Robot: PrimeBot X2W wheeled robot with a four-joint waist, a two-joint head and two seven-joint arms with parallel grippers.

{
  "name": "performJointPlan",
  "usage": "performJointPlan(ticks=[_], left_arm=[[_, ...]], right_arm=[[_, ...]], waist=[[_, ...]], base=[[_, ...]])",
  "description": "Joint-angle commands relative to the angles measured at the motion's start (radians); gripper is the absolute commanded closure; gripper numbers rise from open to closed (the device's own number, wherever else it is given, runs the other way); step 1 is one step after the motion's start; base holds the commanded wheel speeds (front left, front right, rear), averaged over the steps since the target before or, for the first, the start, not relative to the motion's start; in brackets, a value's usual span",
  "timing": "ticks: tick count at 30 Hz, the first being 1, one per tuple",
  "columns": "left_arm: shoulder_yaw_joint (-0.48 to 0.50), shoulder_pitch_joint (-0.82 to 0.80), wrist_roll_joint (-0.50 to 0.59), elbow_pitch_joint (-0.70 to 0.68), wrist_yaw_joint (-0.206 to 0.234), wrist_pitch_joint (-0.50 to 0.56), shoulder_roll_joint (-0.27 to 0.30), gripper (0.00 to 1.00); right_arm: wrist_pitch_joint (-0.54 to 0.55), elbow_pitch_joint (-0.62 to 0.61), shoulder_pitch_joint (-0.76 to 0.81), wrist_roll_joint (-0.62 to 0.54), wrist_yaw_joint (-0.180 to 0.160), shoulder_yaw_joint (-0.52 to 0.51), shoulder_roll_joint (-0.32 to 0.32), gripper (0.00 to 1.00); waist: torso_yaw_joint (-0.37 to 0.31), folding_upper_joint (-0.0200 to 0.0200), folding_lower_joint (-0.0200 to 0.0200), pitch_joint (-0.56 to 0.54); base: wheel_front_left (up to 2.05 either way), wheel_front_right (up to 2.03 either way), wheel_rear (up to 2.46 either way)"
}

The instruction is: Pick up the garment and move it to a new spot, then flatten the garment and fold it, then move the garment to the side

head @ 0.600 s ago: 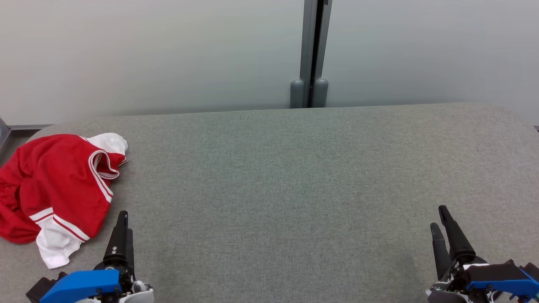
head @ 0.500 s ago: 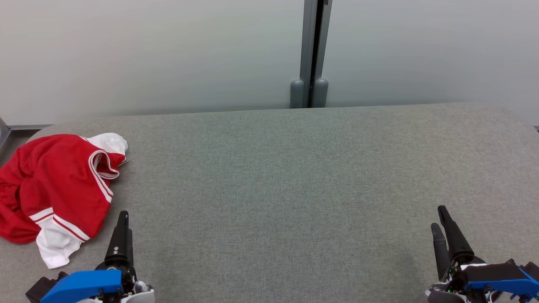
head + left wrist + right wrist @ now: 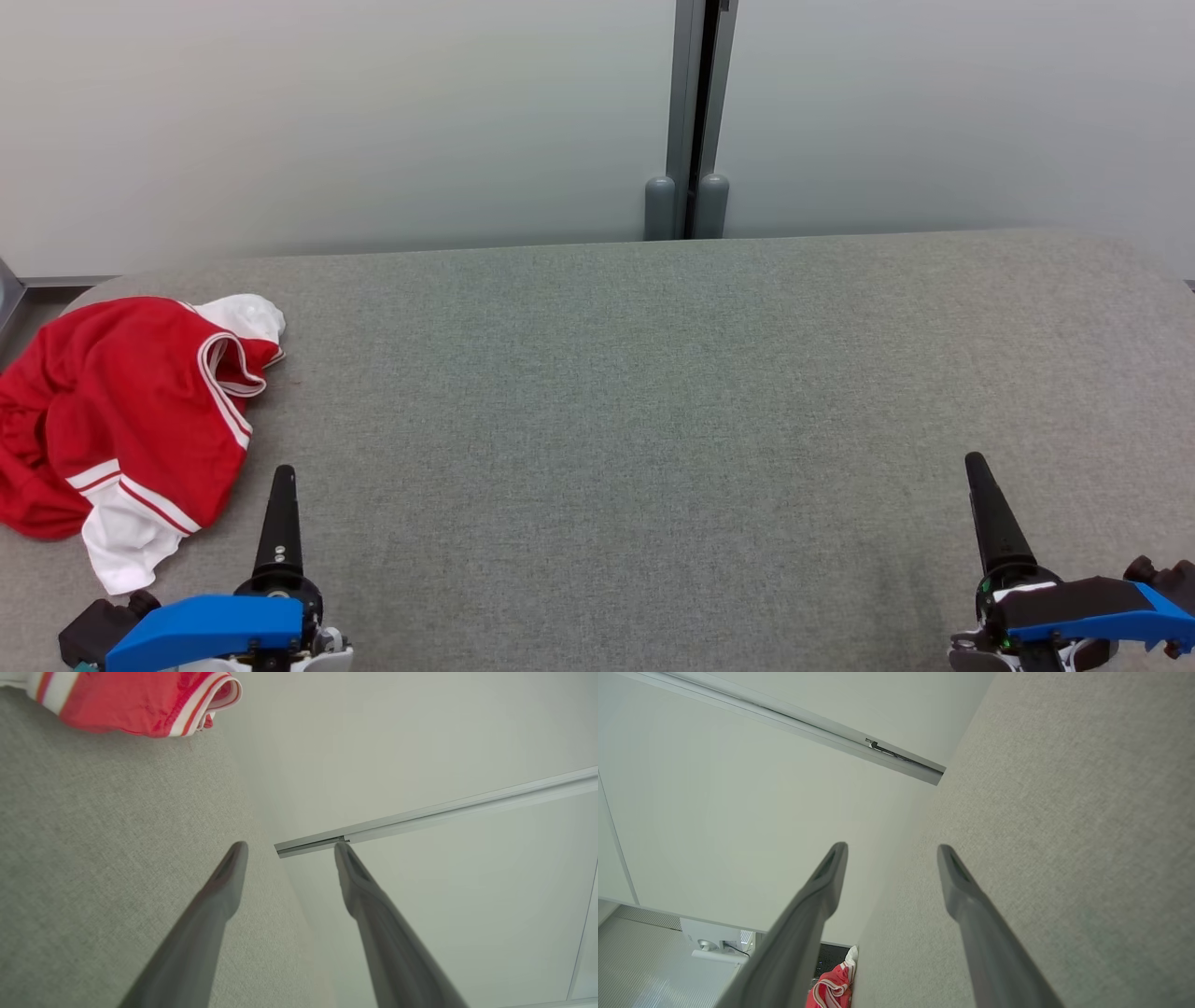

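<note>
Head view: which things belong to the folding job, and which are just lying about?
Job: grey table; red-and-white garment, crumpled at its left edge; left gripper and right gripper, both open.
Just there: wall panels; grey post behind the table.

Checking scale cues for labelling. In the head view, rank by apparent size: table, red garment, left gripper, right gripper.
1. table
2. red garment
3. left gripper and right gripper: they look alike, both cut by the bottom edge, so tied.
</note>
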Motion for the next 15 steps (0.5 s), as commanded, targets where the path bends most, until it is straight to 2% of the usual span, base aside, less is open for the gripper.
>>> performJointPlan(ticks=[1, 15], left_arm=[[-0.009, -0.011, 0.040, -0.020, 0.004, -0.010, 0.008, 0.00], [-0.094, -0.003, 0.357, -0.012, 0.052, -0.060, 0.049, 0.00]], right_arm=[[-0.011, -0.019, -0.017, -0.041, 0.001, 0.002, -0.005, 0.00], [-0.062, -0.051, -0.008, -0.302, 0.001, 0.018, -0.006, 0.00]], waist=[[0.000, 0.0000, 0.0000, 0.000], [0.003, 0.0000, 0.0000, -0.001]], base=[[0.00, 0.00, 0.00], [0.00, 0.00, 0.00]])
